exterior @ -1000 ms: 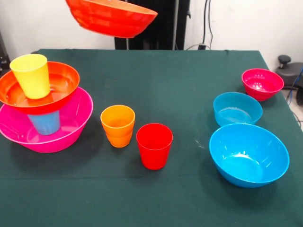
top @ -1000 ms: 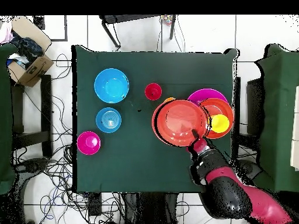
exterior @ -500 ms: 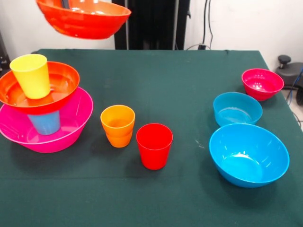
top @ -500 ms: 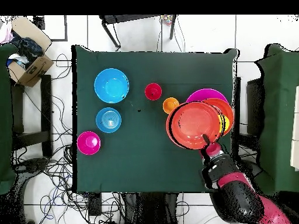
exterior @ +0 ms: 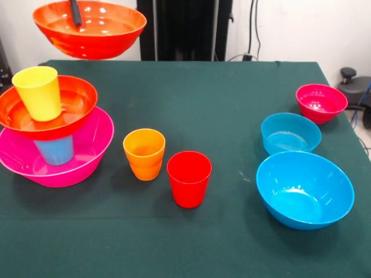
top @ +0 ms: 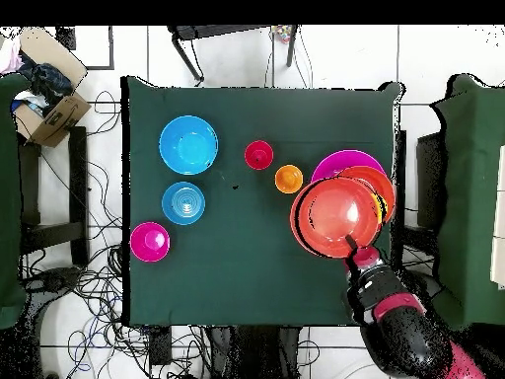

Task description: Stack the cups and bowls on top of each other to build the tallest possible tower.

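Fingers (exterior: 76,13) pinching rim of orange-red bowl (exterior: 90,29), held upright, airborne | tower (exterior: 49,130) below: yellow cup (exterior: 38,92) topmost | orange cup (exterior: 144,153), red cup (exterior: 189,178) beside.

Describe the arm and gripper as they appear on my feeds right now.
In the overhead view the arm is bulky and rounded, black with crimson-red shell sections, narrowing to a small red-and-black wrist. In the front view only one slim, dark finger of the gripper shows. No cables or markings are discernible.
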Available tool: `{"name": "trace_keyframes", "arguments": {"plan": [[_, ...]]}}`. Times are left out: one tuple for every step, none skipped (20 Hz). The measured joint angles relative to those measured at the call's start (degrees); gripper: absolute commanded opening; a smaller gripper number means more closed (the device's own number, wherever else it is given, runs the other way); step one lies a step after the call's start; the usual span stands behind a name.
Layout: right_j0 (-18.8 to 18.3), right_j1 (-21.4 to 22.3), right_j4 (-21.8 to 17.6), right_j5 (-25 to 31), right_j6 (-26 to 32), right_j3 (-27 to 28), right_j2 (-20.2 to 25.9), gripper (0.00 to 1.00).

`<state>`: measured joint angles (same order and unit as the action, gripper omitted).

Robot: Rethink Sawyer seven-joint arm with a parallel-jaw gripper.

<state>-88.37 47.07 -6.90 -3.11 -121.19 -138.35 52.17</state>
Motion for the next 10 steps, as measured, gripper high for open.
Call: {"name": "trace_keyframes", "arguments": {"plan": [[0.0,0.0,0.2,0.6,0.0,0.1,-0.2,0.00],[0.0,0.1,0.3,1.1,0.0,0.1,-0.4,0.00],[0.0,0.2,0.5,2.1,0.0,0.3,-0.7,0.00],[0.0,0.3,0.7,3.8,0.0,0.8,-1.1,0.00],[0.0,0.4,0.8,4.7,0.0,1.1,-1.4,0.00],[0.0,0.4,0.9,5.3,0.0,1.4,-1.5,0.00],[-0.1,0.6,1.1,7.1,0.0,2.0,-1.7,0.00],[-0.1,0.7,1.2,8.2,0.0,2.7,-1.9,0.00],[-0.1,0.9,1.3,9.0,0.0,3.1,-2.0,0.00],[-0.1,1.0,1.3,9.8,0.0,3.6,-2.1,0.00]]}}
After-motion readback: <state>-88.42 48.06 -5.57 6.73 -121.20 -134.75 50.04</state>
